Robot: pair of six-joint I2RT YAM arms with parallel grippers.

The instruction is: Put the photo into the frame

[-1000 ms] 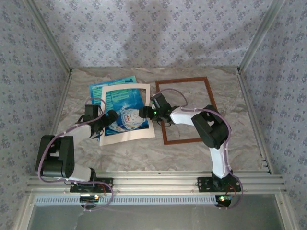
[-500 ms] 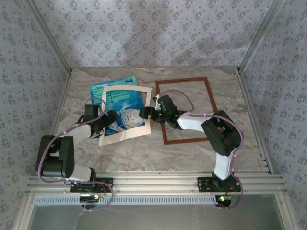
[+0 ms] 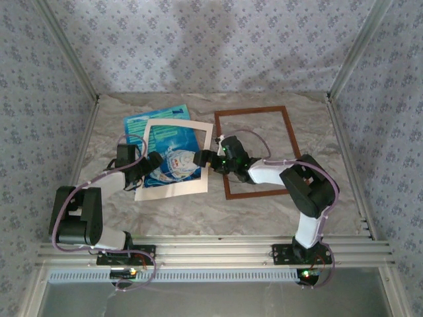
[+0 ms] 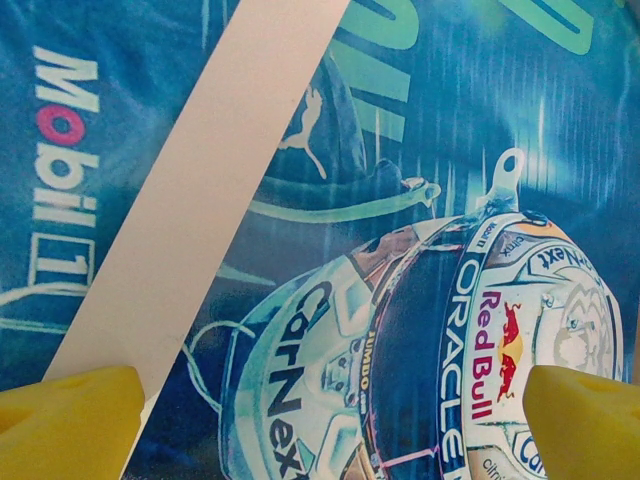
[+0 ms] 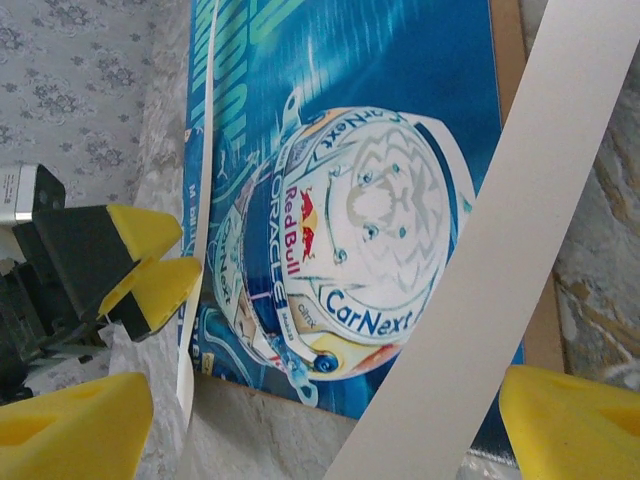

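While the left hand (image 3: pixel 151 162) and right hand (image 3: pixel 200 157) both hang open, the right should pinch squarely the cream mat (image 3: pixel 173 189) bar beneath it, sparing the photo (image 3: pixel 165 140) underneath.

Three walls closed in the bench (image 3: pixel 198 214) — the back wall (image 3: pixel 211 39), the left wall (image 3: pixel 33 132) and the right wall (image 3: pixel 393 132) all wore the same pale grey-lilac covering, printed with small flower sprigs. Slanted metal posts (image 3: pixel 66 49) ran up the two far corners. The bench top was a creased, marbled beige sheet. Along its near edge lay ribbed metal rails (image 3: pixel 218 252), with a grey slotted strip (image 3: pixel 218 274) just below. The light was soft and even — dim patches of shadow lay on the back wall.
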